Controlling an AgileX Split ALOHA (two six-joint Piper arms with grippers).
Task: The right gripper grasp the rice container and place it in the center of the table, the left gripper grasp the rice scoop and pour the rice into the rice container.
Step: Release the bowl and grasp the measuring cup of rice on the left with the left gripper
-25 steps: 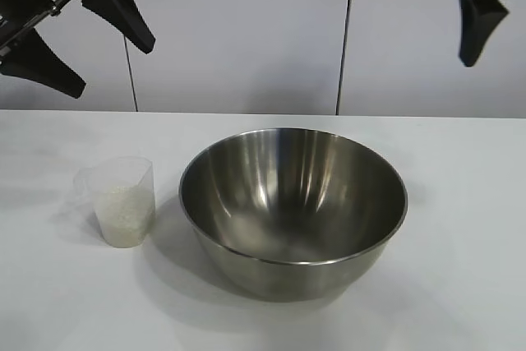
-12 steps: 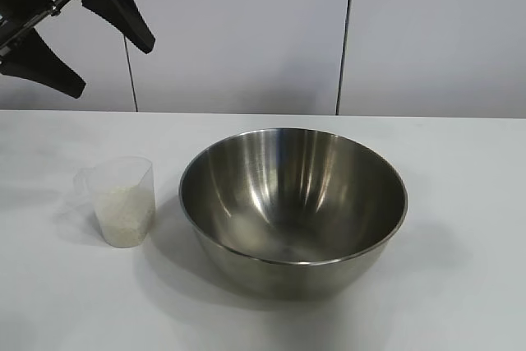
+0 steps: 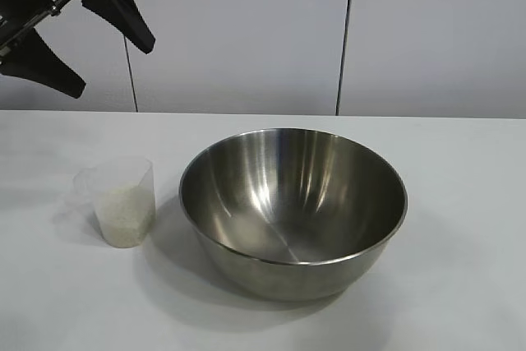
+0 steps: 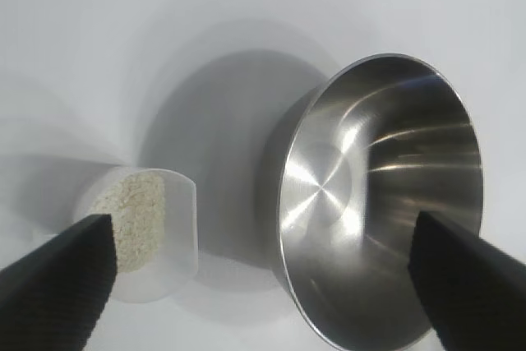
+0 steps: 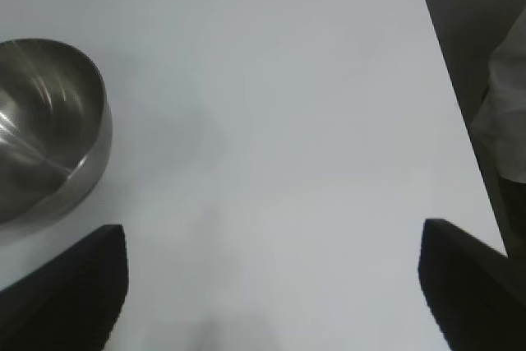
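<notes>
Rice container (image 3: 292, 207) sits on the table (image 3: 460, 203), roughly mid-table and empty; we take its placement as done or nearly so. Rice scoop (image 3: 122, 200) stands upright just beside it, on the left arm's side, apart from the bowl wall, about half full of rice (image 3: 125, 211).

Left pincer (image 3: 78, 34) hangs high above the scoop's end of the table, fingers spread wide, holding nothing. In its wrist view both fingertips (image 4: 57, 285) frame the scoop and bowl below. Right pincer (image 5: 271, 285) is out of the exterior view; its own wrist view shows it spread, empty, looking down on bare table with the bowl's rim at the edge. At that view's far edge, beyond the table, something pale shows that we cannot identify.

Handling, as we judge it:
- Scoop: thin translucent plastic, light, likely to flex under a hard squeeze. Smooth walls, so slippery. We would close across the body below the rim, keeping the pouring lip toward the bowl and clear of the fingers. There seems to be a small tab or handle on the side away from the bowl; too faint to be sure.
- Rice: loose grain, spills with any tilt, so keep the scoop level until over the bowl.
- Bowl: rigid polished steel, rounded base, may rock or slide if nudged. Its wide mouth is forgiving for the pour.
</notes>
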